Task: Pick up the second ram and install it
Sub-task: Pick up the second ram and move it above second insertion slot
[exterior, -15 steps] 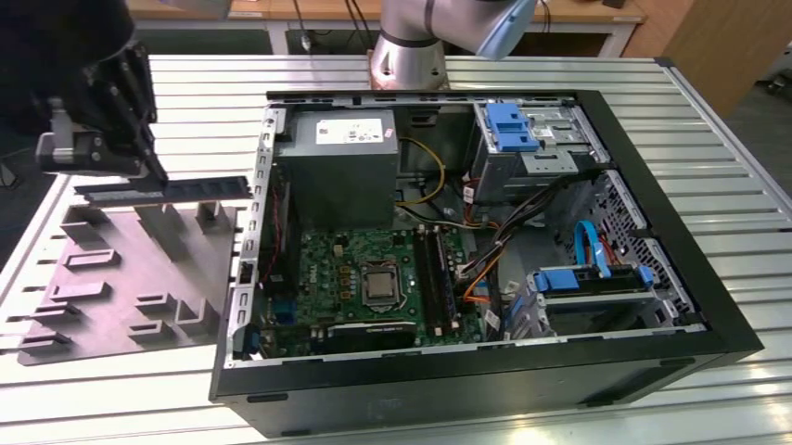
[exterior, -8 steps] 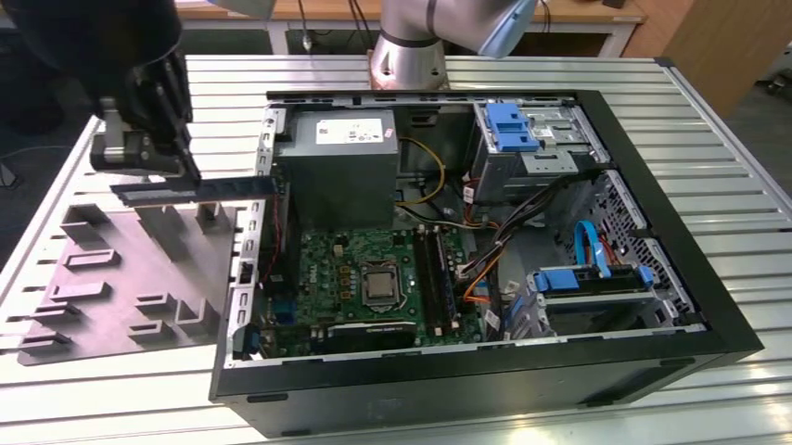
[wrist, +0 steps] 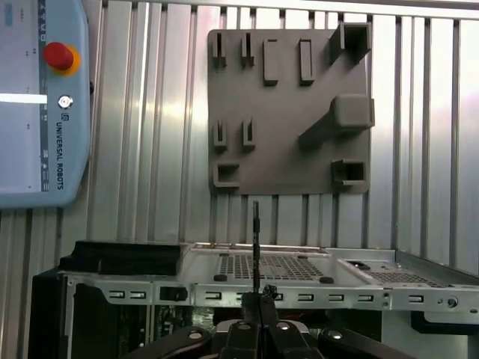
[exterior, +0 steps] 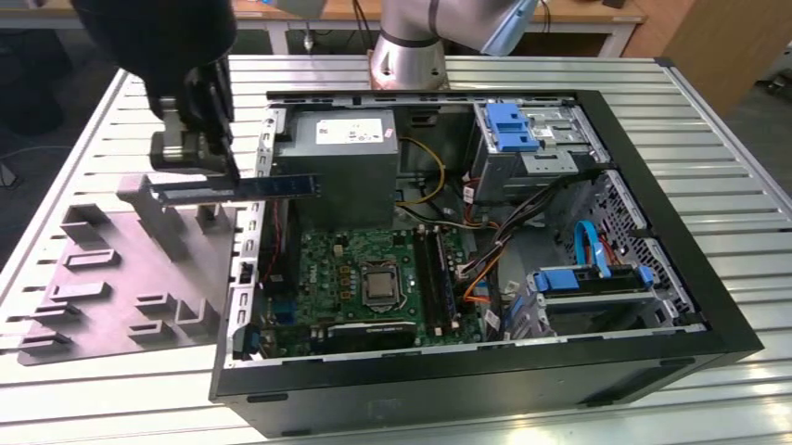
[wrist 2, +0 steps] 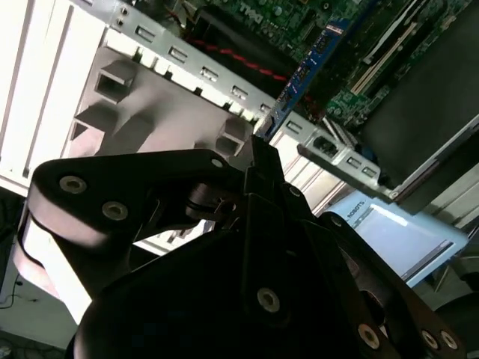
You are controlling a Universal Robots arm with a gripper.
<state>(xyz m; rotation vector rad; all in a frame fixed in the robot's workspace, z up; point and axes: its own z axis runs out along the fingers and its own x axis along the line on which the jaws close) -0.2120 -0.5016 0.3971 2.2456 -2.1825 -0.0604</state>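
At the exterior view's left, the grey holder tray [exterior: 118,297] lies on the slatted surface [exterior: 706,111]. Above its far right corner, the claw [exterior: 217,176] is clenched on the second ram [exterior: 278,185]. The stick is held level and on edge. Its free end reaches right over the left wall of the open computer case [exterior: 677,222], near the power supply [exterior: 337,158].
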